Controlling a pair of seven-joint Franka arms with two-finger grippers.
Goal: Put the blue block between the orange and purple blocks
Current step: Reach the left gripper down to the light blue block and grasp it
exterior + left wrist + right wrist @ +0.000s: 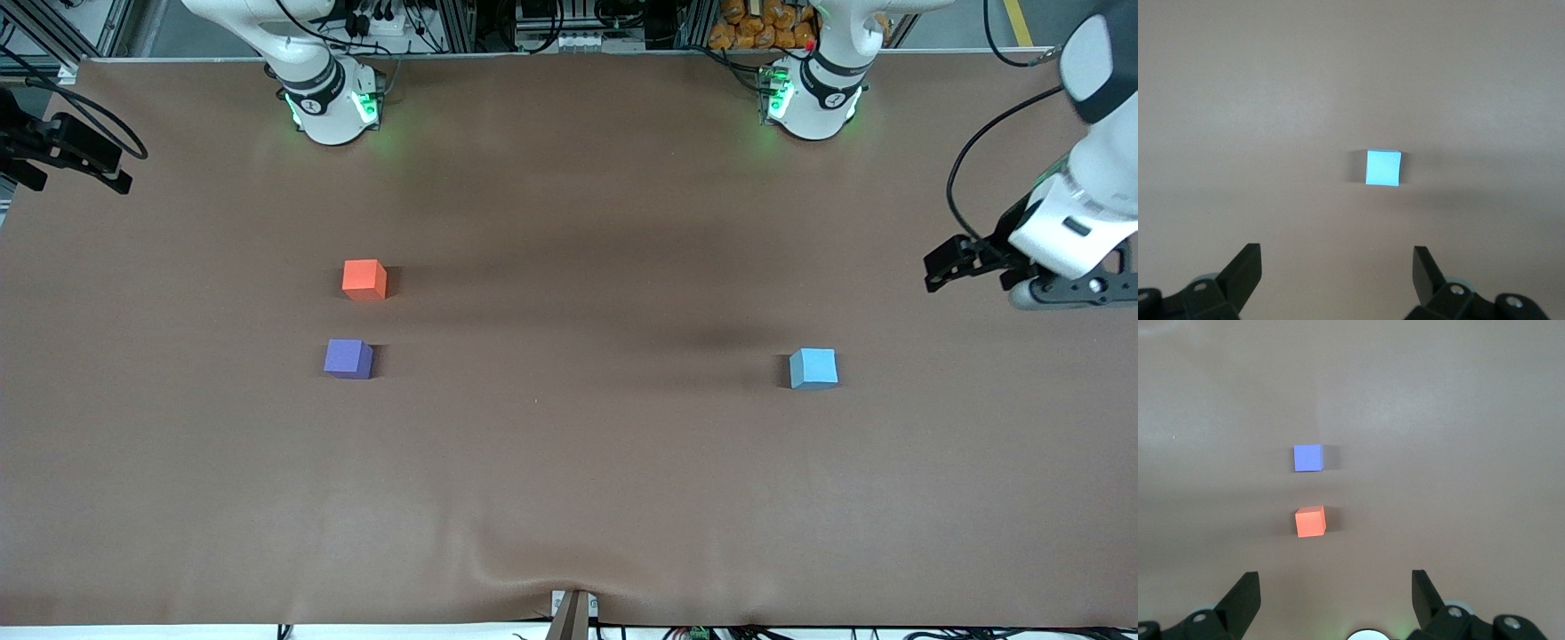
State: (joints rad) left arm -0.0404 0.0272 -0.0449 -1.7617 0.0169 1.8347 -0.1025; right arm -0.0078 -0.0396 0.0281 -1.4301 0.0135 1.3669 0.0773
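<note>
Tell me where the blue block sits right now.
The blue block lies alone toward the left arm's end of the table, well apart from the purple block and orange block.

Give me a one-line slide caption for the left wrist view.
Open left gripper hangs above the brown table, the blue block lying alone ahead of its fingers.

The brown table (pixel 569 498) has an orange block (pixel 364 279), a purple block (pixel 348 358) and a blue block (pixel 813 368) on it.
</note>
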